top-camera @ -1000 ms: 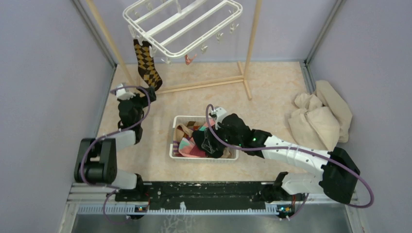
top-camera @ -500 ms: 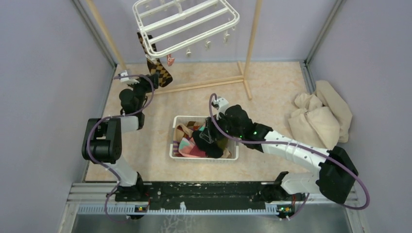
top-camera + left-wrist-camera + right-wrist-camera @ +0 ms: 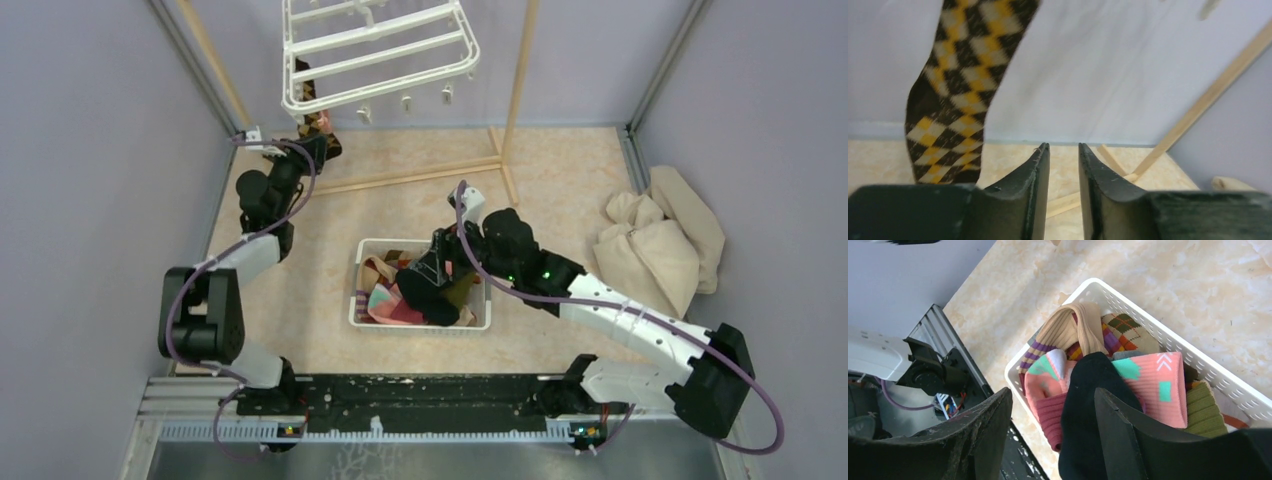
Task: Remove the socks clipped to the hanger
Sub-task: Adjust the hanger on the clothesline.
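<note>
The white hanger [image 3: 375,50] hangs at the back from the wooden rack. One brown argyle sock [image 3: 312,118] is clipped to its left rim. In the left wrist view this sock [image 3: 958,90] dangles just left of my left gripper [image 3: 1064,145], whose jaws stand a narrow gap apart with only floor between them. Seen from above, the left gripper [image 3: 318,148] is right under the sock's lower end. My right gripper [image 3: 1053,392] is open above the basket. Below its jaws a black sock [image 3: 1093,405] lies on pink-and-mint, maroon and olive socks.
The white slotted basket [image 3: 356,300] sits mid-floor between the arms. A wooden rack pole [image 3: 515,90] and its floor bars stand behind it. A beige cloth heap [image 3: 660,245] lies at the right wall. Purple walls close in on both sides.
My left arm reached further back and up beside the argyle sock, and its jaws narrowed. The hanger swung and turned. My right gripper drew back a little over the basket.
</note>
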